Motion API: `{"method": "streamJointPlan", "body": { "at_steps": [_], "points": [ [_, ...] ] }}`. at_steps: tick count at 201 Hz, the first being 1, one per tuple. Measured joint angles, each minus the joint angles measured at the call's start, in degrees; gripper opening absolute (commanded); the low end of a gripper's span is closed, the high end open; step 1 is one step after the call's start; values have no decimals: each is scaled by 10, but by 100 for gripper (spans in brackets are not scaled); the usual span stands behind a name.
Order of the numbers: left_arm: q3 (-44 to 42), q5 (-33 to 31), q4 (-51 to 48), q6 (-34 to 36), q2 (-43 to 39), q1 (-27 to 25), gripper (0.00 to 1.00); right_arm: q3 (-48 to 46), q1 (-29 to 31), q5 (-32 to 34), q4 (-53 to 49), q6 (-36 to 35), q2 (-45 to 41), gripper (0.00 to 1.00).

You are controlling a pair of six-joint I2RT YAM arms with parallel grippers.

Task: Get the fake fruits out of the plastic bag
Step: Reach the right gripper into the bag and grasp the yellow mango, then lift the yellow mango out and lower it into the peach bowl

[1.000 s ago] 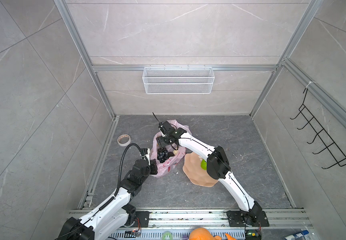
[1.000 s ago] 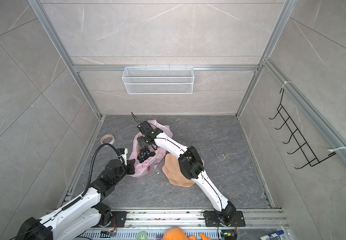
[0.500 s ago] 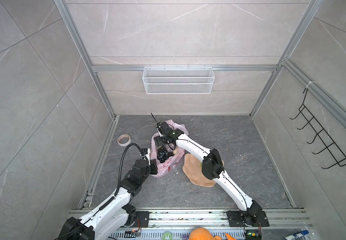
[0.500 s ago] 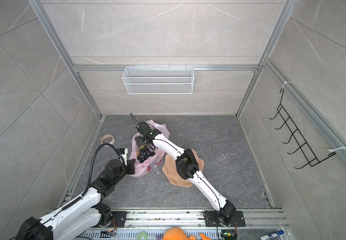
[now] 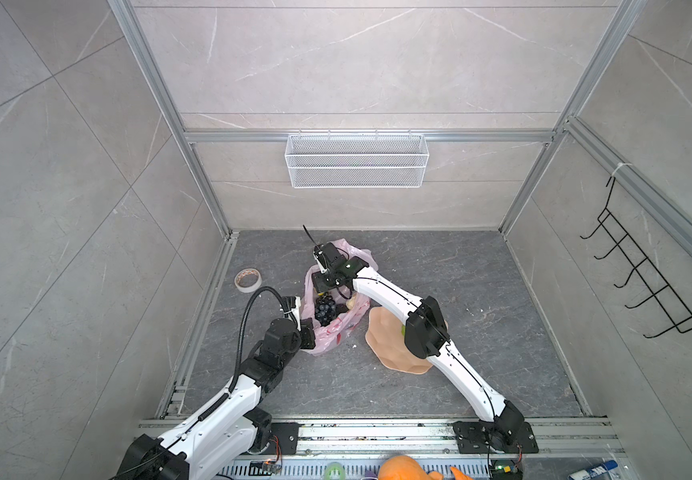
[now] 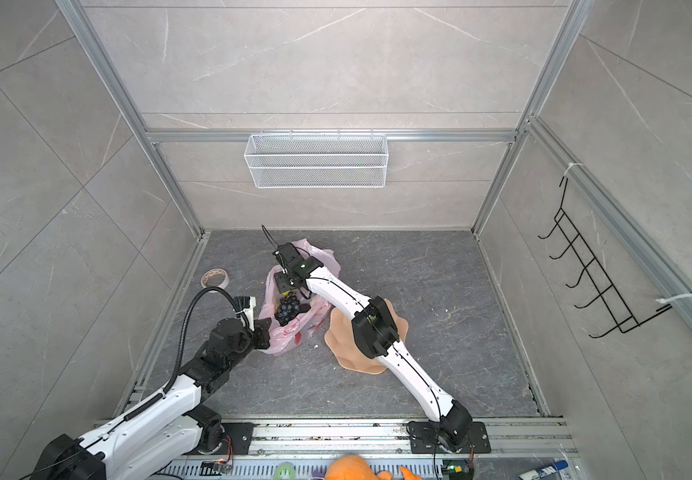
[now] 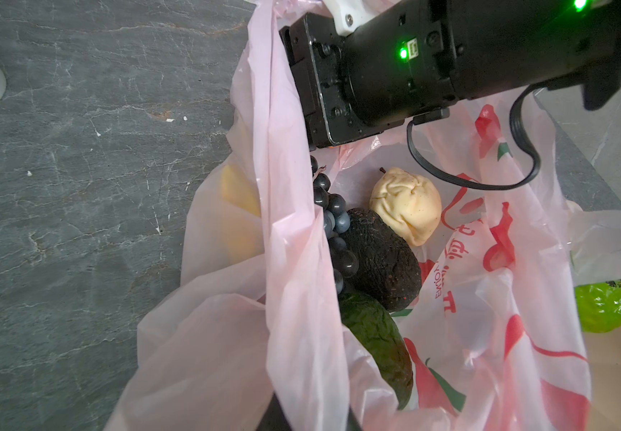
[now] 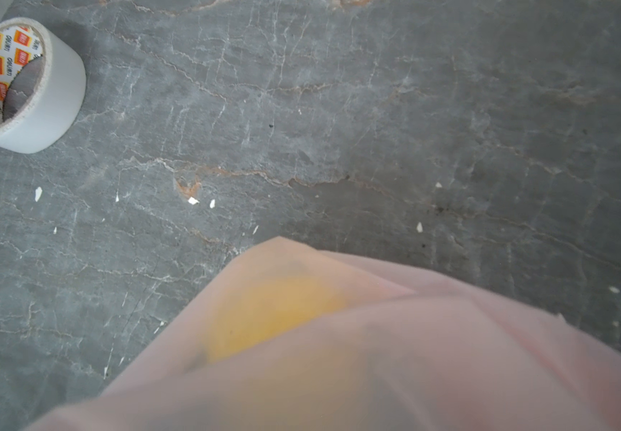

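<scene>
Pin thin pink plastic bag (image 5: pixel 336 332) with clenched left jaws, aim right jaws (state? can't tell) at yellow fruit.

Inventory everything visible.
bag: 1, pink, centre
grapes: 1, black, in bag
dark fruit: 1, blackish, in bag
long fruit: 1, green, in bag
crumpled fruit: 1, cream, in bag
yellow fruit: 1, yellow, under film
bumpy fruit: 1, green, on plate
plate: 1, peach, beside bag
tape: 1, white, floor left
basket: 1, white, back wall
hooks: 1, black, right wall
plush: 1, orange, front edge
left gripper: shut on bag
right gripper: in bag, jaws hidden
</scene>
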Motion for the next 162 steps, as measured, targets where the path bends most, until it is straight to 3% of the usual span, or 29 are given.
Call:
{"method": "streamJointPlan", "body": {
  "at_steps": [65,162],
  "points": [
    [0,0,0,0,0,0,3,-77,0,-2,5,0,-62,59],
    [0,0,0,0,0,0,3,-285,5,-2,82,0,-209,60]
  ]
}}
